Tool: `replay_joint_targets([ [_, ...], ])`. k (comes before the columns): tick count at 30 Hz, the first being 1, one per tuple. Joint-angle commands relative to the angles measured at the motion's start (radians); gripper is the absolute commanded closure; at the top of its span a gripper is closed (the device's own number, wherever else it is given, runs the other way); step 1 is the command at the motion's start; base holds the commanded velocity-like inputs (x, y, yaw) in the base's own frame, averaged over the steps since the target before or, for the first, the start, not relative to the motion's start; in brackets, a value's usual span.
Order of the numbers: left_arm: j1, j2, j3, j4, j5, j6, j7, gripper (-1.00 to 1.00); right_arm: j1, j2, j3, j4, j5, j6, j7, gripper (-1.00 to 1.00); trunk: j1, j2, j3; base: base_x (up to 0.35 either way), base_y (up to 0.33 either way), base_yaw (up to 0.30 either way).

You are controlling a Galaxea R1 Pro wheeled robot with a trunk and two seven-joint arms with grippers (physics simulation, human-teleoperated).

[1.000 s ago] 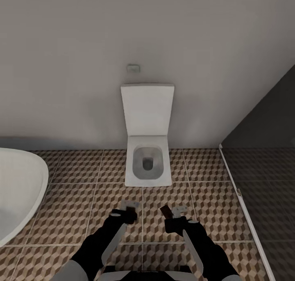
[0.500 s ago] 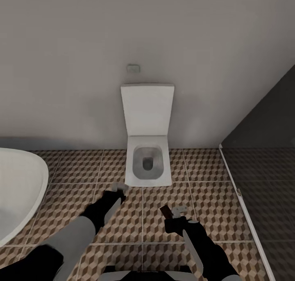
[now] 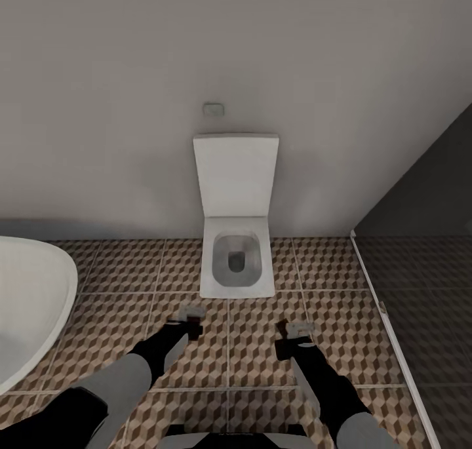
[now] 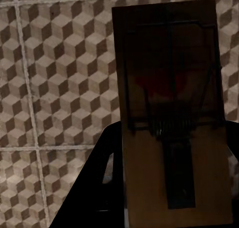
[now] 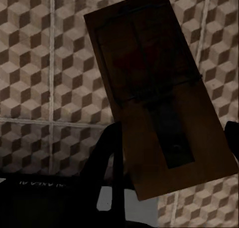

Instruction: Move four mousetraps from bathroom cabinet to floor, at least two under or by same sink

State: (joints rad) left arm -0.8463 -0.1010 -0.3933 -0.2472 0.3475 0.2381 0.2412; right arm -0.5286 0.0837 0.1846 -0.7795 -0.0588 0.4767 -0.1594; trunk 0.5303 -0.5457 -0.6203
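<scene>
Since the earlier frames, the left arm has swung out toward 8 o'clock and stretched forward, and the right gripper [image 3: 298,334] has turned so that its trap barely shows from the head view; the camera has not moved. Left gripper [image 3: 189,316] hangs over the floor [image 3: 118,318] at 7 o'clock of the toilet [image 3: 236,239], clamped on a mousetrap [image 4: 172,123] whose long axis runs along the fingers, the red mark at its far half. Right gripper, at 5 o'clock of the toilet, is clamped on a second mousetrap [image 5: 159,93], its long axis skewed off the fingers. Both boards lie in shadow, the left one's near end at the bottom edge of its picture. Mirrored lettering on the right gripper body can be read only in part. Tub [image 3: 29,305] at 9 o'clock, cut off.
</scene>
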Motion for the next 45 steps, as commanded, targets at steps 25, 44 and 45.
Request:
replay_joint_targets([
  [25,0.004,-0.034,-0.012,0.116,0.007,-0.190,-0.005,1.00,-0.271,0.015,0.012,0.489,-0.013,-0.269,0.056,1.00,0.000,-0.001,-0.001,0.000,0.000,0.000],
  [44,0.004,-0.037,-0.012,0.114,0.007,-0.191,-0.162,1.00,-0.271,0.008,0.012,0.495,-0.013,-0.371,0.117,1.00,0.000,-0.001,-0.001,0.000,0.000,0.000],
  [45,0.004,-0.037,-0.012,0.114,0.007,-0.191,-0.163,1.00,-0.271,0.008,0.012,0.495,-0.013,-0.373,0.117,1.00,0.000,-0.001,-0.001,0.000,0.000,0.000],
])
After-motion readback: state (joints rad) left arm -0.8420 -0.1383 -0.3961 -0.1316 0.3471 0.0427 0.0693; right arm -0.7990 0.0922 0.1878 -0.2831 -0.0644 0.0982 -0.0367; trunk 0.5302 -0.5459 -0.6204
